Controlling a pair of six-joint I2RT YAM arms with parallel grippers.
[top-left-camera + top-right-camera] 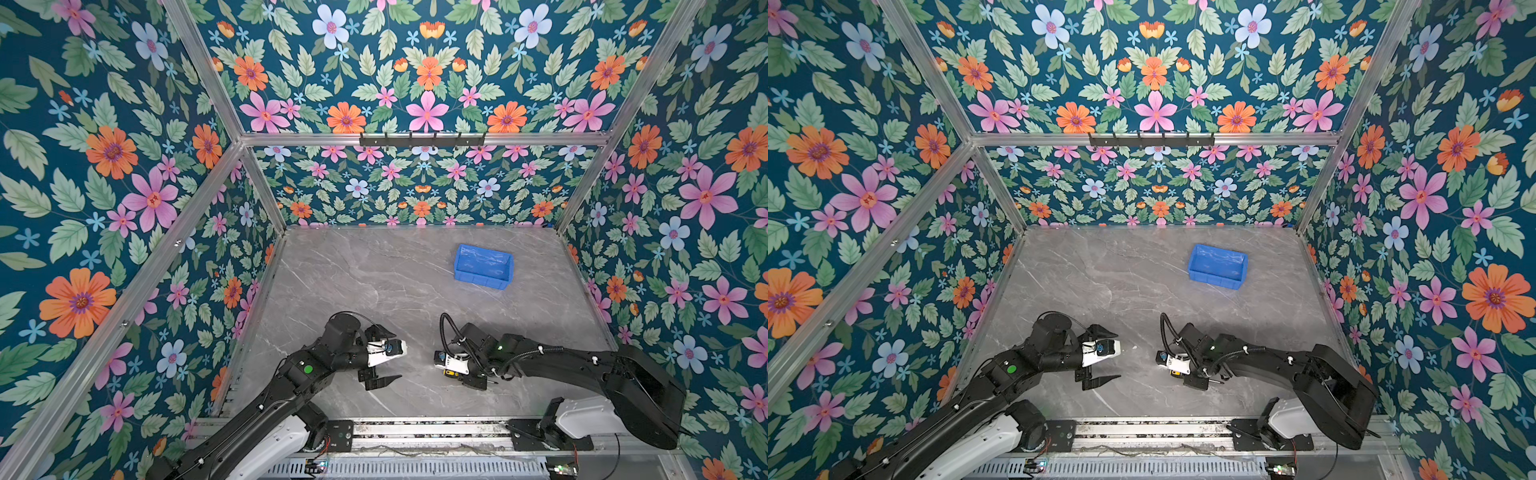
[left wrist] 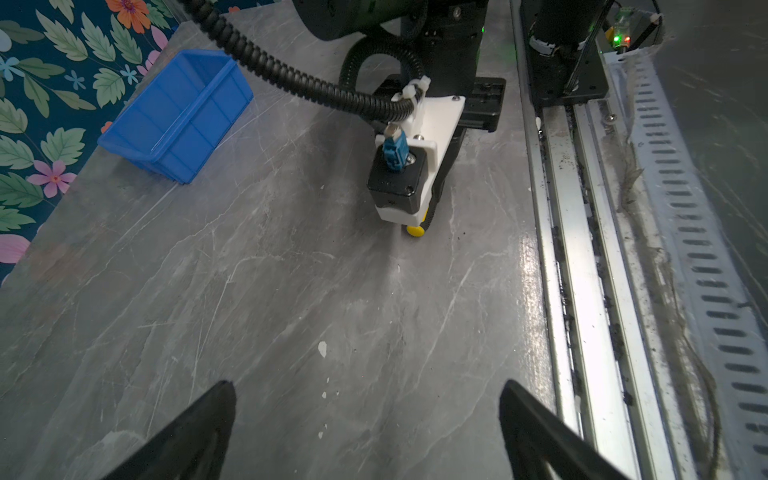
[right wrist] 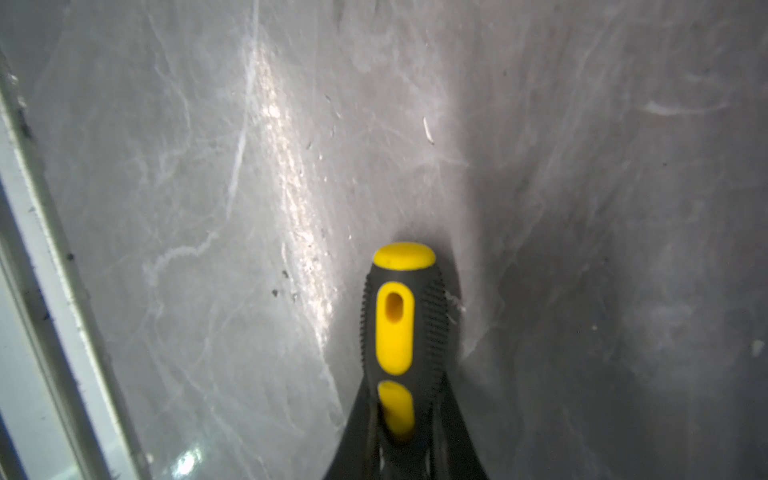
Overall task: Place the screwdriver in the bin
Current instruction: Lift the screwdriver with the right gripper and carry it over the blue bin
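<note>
My right gripper [image 3: 401, 399] is shut on the screwdriver [image 3: 401, 324], its fingers pressed against both sides of the yellow-and-black handle low over the grey table. In both top views this gripper [image 1: 461, 374] sits near the table's front, with a bit of yellow handle [image 1: 450, 374] showing under the wrist camera; the shaft is mostly hidden. The blue bin [image 1: 482, 283] stands empty toward the back of the table, just right of centre, well away from both arms. My left gripper [image 1: 397, 354] hangs open and empty to the left of the right one. The left wrist view shows the handle's yellow end [image 2: 414, 230] and the bin [image 2: 178, 112].
An aluminium rail [image 1: 415, 432] runs along the table's front edge, just in front of the right gripper. Flowered walls [image 1: 124, 208] with metal frame posts close in the table on the left, back and right. Bare marble table [image 1: 374, 282] lies between the grippers and the bin.
</note>
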